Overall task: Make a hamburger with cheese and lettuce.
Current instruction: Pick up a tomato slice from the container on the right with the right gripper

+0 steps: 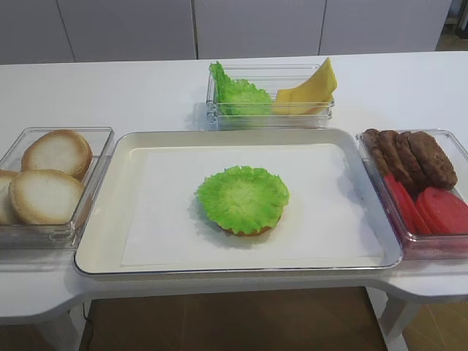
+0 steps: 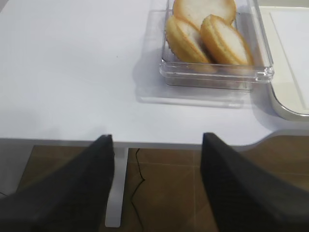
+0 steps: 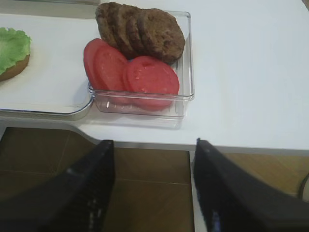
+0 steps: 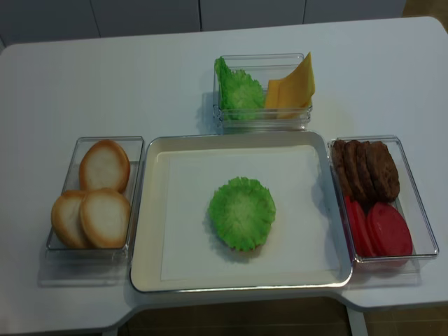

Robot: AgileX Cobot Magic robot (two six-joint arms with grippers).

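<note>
Both tools are hanging off the worktop's (image 1: 146,80) near edge, the left tool (image 2: 157,186) and right tool (image 3: 152,186) partly open, holding nothing. The hamburger (image 1: 243,199) is sitting mid-tray (image 1: 102,241), lettuce (image 1: 241,191) topping it. Behind the tray, cheese (image 1: 311,91) is leaning in a clear box (image 1: 322,113).

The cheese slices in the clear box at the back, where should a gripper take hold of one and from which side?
Probably the raised pointed corner of the cheese. The slices lean tilted in the clear box, with that corner poking above the rim beside the spare lettuce. Coming down from above, jaws either side of the thin slice, avoids the box walls.
</note>
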